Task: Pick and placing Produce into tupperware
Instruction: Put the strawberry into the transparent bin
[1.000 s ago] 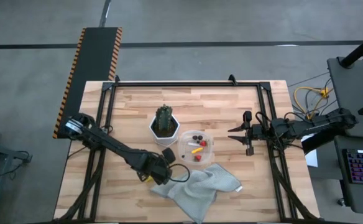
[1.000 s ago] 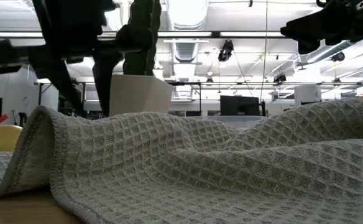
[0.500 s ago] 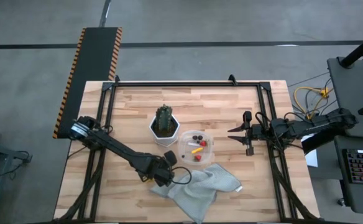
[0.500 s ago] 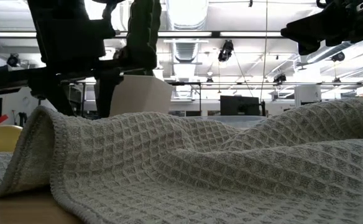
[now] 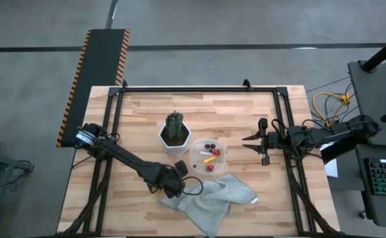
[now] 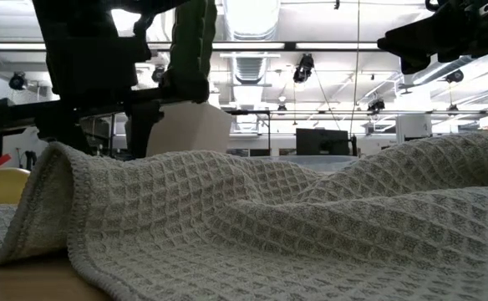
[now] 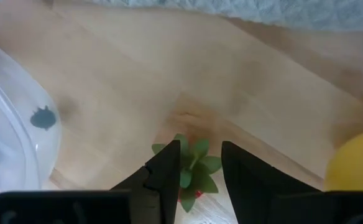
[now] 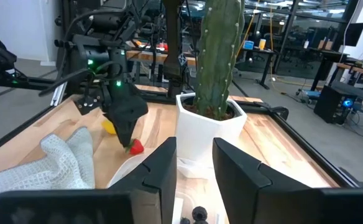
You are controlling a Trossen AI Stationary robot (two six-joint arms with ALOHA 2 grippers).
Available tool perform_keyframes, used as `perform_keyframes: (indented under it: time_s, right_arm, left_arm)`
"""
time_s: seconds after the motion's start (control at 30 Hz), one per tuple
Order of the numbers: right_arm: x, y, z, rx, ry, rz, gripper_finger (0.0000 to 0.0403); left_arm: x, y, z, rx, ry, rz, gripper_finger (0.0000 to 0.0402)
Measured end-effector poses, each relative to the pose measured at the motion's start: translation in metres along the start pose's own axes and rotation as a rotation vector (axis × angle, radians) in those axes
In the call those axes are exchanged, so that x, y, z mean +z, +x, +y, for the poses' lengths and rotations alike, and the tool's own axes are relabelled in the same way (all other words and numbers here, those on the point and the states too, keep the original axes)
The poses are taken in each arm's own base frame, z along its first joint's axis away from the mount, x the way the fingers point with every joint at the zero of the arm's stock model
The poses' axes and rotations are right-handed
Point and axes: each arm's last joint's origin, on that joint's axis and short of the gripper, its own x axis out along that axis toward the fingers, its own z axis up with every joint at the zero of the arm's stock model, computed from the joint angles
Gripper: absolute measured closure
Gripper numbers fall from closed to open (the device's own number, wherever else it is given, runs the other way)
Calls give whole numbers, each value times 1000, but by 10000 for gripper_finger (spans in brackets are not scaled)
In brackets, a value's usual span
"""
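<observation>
My left gripper [image 5: 177, 177] points down at the table beside the near left corner of the clear tub [image 5: 194, 153]. It is open. Its fingers stand on either side of a red strawberry [image 7: 191, 171] with green leaves that lies on the wood, also seen at the gripper's tip in the right wrist view [image 8: 136, 147]. A yellow piece [image 7: 355, 165] lies close by. Inside the tub lie strawberries [image 5: 215, 152], dark berries [image 5: 209, 145] and a yellow piece [image 5: 209, 159]. My right gripper [image 5: 245, 142] hovers open to the right of the tub. My left gripper comes at the strawberry from above, with one finger [image 7: 169, 168] on each side of its leafy end [image 7: 197, 155], and the strawberry lies on the table. Whether the fingers touch it I cannot tell.
A green cactus in a white pot [image 5: 174, 135] stands just to the far left of the tub. A crumpled grey waffle towel [image 5: 209, 198] lies at the near side and fills the low view [image 6: 269, 226]. Bare wood spans the table's left and far parts.
My left gripper has moved a little down over the strawberry. My right arm has kept still.
</observation>
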Motion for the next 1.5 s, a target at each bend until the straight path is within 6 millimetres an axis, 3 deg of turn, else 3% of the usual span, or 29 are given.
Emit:
perform_keyframes:
  time_s: [0.6,1.1,1.5]
  right_arm:
    - [-1,0,0,1,-1,5,312]
    - [-1,0,0,1,5,11,315]
    - [-1,0,0,1,5,11,314]
  left_arm:
    - [-1,4,0,31,-5,1,302]
    - [-3,5,2,34,-14,8,397]
    - [-3,3,6,80,-22,37,401]
